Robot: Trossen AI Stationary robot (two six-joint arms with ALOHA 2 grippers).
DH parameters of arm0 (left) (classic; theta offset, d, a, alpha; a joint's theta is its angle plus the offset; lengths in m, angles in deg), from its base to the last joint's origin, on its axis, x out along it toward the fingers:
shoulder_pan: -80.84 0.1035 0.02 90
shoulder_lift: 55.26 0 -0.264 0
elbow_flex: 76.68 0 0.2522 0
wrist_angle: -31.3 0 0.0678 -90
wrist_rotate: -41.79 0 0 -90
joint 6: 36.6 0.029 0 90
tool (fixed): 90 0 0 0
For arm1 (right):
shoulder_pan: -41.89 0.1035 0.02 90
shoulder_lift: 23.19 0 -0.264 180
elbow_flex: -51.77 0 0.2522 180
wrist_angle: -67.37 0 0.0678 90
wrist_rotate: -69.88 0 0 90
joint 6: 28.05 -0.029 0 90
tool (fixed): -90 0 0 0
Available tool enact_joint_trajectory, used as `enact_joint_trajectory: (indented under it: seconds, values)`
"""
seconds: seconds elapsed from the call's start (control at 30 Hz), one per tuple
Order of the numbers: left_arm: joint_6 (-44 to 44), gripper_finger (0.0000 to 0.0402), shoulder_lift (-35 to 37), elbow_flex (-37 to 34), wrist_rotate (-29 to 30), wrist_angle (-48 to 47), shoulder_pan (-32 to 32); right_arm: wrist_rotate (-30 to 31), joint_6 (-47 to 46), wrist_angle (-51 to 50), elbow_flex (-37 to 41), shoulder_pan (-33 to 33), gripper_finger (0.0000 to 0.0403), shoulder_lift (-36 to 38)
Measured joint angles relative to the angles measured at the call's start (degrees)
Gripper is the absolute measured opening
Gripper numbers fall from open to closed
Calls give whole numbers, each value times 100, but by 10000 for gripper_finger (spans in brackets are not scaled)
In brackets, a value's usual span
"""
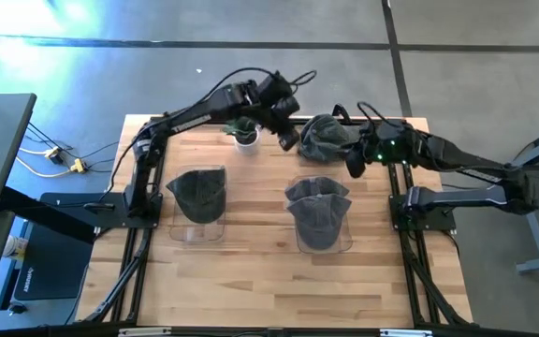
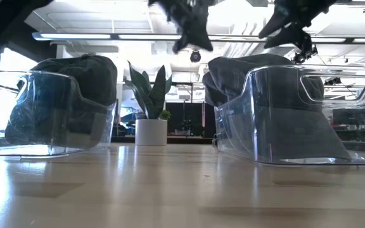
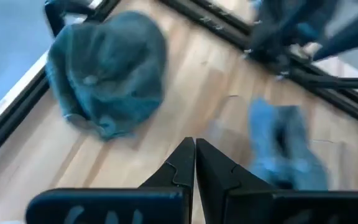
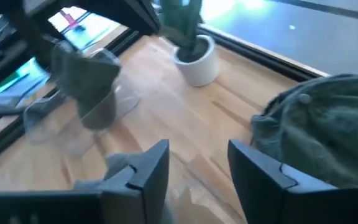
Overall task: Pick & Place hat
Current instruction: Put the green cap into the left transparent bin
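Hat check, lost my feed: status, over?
Left pincer shut, empty, above table's far side. Right pincer open beside loose hat, not holding it. Potted plant nearby; two bins already hold hats.

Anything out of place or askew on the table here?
One grey hat lies crumpled on the bare wood at the table's far edge, outside any bin, between both grippers. The other hats sit in the two clear bins; the small potted plant stands upright.
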Motion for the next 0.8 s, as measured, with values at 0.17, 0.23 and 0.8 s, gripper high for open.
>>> enact_joint_trajectory:
  seconds: [0.17,0.23,0.8]
  values:
    - [-143,10,-337,-26,-856,520,430,-339,-334,27,0,-517,195,-183]
    - [-154,10,-400,-24,-1106,598,562,-484,-460,28,0,-675,209,-242]
    - [-1433,109,-1181,-41,-521,1588,782,-1546,495,154,0,-1852,245,-536]
